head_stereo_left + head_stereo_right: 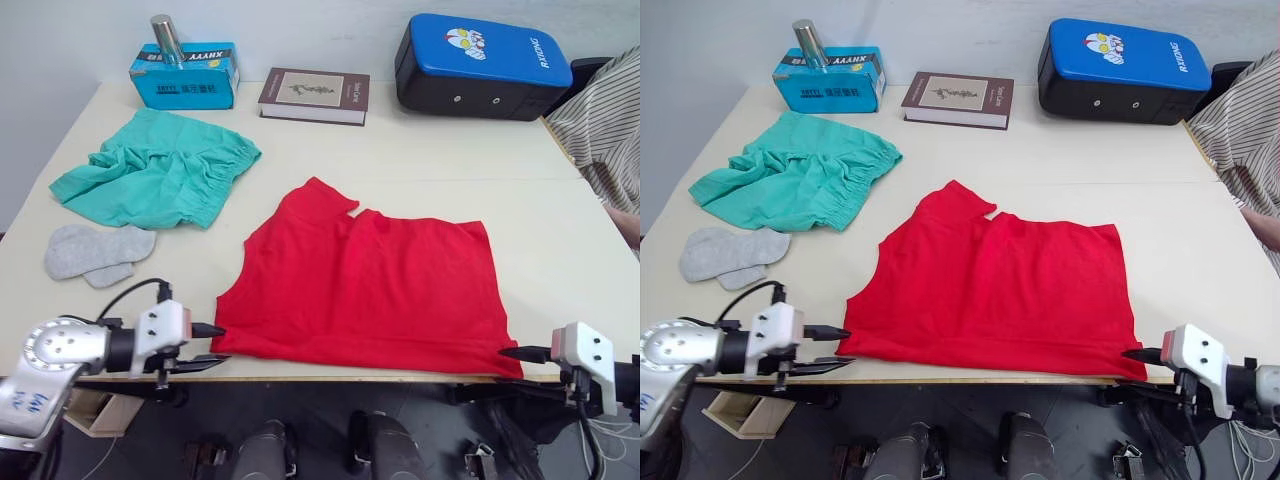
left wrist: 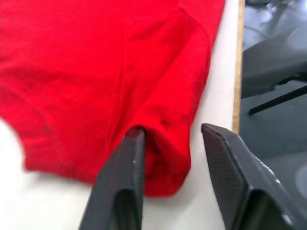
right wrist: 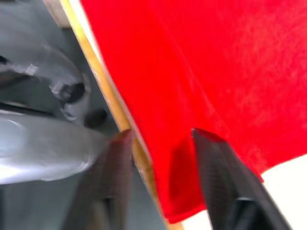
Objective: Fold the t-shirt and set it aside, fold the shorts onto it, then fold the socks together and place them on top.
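The red t-shirt lies spread flat at the table's front middle, one long side along the front edge. My left gripper is at that side's left corner, open, and the corner fabric lies between its fingers. At that side's right corner my right gripper is also open, one finger over the shirt, the other past the table edge. The teal-green shorts lie crumpled at the back left. Just in front of them sit the grey socks, overlapping.
Along the back edge stand a blue tissue box with a metal cylinder on it, a brown book and a blue-black padded case. A person's striped sleeve shows at the right. The table's front edge runs right under the shirt's near side.
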Action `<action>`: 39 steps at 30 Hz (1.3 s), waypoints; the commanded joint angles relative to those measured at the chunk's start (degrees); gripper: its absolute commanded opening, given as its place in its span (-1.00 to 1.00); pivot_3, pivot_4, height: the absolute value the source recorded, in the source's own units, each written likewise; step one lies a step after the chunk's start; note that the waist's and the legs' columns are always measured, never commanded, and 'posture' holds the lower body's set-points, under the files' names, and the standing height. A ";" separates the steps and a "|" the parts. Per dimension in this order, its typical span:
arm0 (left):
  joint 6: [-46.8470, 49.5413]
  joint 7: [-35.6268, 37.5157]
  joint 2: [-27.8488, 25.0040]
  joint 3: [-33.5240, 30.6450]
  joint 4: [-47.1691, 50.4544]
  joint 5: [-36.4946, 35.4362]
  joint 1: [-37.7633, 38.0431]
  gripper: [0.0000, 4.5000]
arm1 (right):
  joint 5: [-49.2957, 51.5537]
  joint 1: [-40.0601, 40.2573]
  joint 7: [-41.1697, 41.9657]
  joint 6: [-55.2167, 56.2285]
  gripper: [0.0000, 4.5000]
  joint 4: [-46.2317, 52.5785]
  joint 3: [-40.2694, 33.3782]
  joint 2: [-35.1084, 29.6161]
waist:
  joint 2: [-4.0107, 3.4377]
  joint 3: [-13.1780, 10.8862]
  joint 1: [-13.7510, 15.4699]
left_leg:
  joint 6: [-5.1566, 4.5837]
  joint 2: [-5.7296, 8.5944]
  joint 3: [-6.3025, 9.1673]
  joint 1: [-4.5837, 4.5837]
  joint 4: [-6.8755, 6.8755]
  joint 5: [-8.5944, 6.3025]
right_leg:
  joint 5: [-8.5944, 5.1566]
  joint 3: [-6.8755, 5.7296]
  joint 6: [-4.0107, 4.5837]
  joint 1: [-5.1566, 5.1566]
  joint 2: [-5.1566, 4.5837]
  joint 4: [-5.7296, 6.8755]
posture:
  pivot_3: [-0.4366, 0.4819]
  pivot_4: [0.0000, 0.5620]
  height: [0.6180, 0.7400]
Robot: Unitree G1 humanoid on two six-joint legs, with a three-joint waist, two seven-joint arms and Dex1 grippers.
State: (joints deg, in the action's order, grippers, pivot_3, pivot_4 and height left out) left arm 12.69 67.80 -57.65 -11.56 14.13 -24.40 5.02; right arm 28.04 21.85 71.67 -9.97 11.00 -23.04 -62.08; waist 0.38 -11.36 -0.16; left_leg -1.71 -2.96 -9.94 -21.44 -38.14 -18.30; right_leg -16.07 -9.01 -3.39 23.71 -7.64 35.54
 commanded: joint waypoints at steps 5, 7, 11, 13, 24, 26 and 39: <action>21.51 3.55 -4.02 -2.24 -6.15 -14.25 -17.36 0.18 | 3.39 -26.22 1.99 -10.54 1.00 -10.92 5.56 -3.51 | 0.03 -0.08 -0.05 | 0.03 0.01 0.02 -0.01 0.00 0.04 | -0.02 -0.02 0.05 0.03 0.02 0.01 | -0.05 -0.47 1.00; 26.49 2.73 -3.95 0.60 -10.00 -14.04 -24.55 0.44 | -0.05 -37.28 1.66 -9.59 1.00 -17.87 10.73 -1.48 | 0.05 -0.13 -0.15 | 0.08 0.01 0.01 -0.04 -0.02 0.38 | -0.02 -0.03 0.04 0.07 0.05 0.06 | -0.05 -0.47 1.00; 27.28 -1.16 -0.36 7.16 -21.62 -6.74 -38.39 0.95 | -7.83 -54.73 0.93 -5.50 1.00 -32.56 18.45 3.88 | 0.04 -0.13 -0.18 | 0.24 0.11 -0.13 -0.16 0.06 0.54 | -0.07 0.02 0.06 0.29 0.20 0.26 | -0.05 -0.47 1.00; 23.28 -3.47 3.37 10.20 -28.62 -1.98 -44.60 0.99 | -11.40 -62.09 -0.34 -3.28 1.00 -41.43 20.81 6.78 | 0.05 -0.14 -0.11 | 0.22 0.20 -0.26 -0.18 0.02 0.69 | -0.14 -0.01 0.04 0.37 0.43 0.44 | -0.05 -0.47 1.00; 6.53 -19.15 24.33 15.15 -73.15 14.40 -70.06 0.99 | -26.37 -85.01 -13.52 5.59 1.00 -78.90 26.41 18.01 | 0.11 -0.17 -1.38 | -0.08 0.26 -0.37 -1.16 -0.85 0.81 | 0.17 -0.07 -0.46 1.04 0.47 0.97 | -0.05 -0.47 1.00; 4.33 -22.09 26.90 14.60 -79.42 15.75 -73.15 0.99 | -28.21 -86.45 -14.09 4.82 1.00 -81.25 27.14 18.73 | 0.11 -0.17 -1.57 | -0.09 0.26 -0.34 -1.19 -0.84 0.81 | 0.17 -0.09 -0.46 1.06 0.46 0.96 | -0.05 -0.47 1.00; -1.98 -31.92 33.58 10.43 -90.26 21.32 -76.75 1.00 | -29.97 -87.72 -14.72 3.78 0.31 -84.88 24.66 20.38 | 0.11 -0.17 -2.97 | -0.08 0.26 -0.34 -1.17 -0.81 0.81 | 0.17 -0.06 -0.47 1.11 0.44 1.03 | -0.05 -0.47 1.00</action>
State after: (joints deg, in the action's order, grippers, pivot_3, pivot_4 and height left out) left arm 11.70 36.76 -24.38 0.53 -75.76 -3.03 -70.55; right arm -2.34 -64.87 56.63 -6.55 -74.48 3.16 -41.47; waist 0.49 -11.53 -3.14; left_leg -1.79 -2.70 -10.27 -22.62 -38.96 -17.49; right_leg -15.90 -9.06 -3.86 24.82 -7.21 36.59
